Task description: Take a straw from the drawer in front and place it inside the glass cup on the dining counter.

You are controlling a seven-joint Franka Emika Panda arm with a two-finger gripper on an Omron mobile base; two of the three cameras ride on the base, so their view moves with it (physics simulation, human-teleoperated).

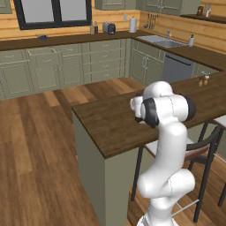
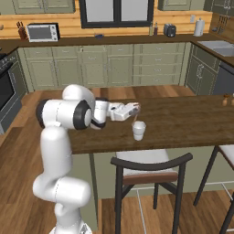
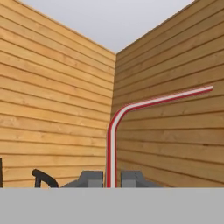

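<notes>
Glass cup [image 2: 139, 130] on the dining counter [image 2: 183, 121], straw [image 2: 136, 114] held just above the cup, stool [image 2: 148, 171] before the counter below the cup, microwave [image 2: 42, 32] on the wall counter behind.

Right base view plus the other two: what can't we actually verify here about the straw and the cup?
- Straw tip against the glass cup, right base view: too thin and small to tell whether it is inside the rim.
- Cup, left base view: the arm stands over that stretch of the dining counter.
- Straw lower end, hand view: cut off at the bottom between the fingers.
- Cup contents: too small.
</notes>
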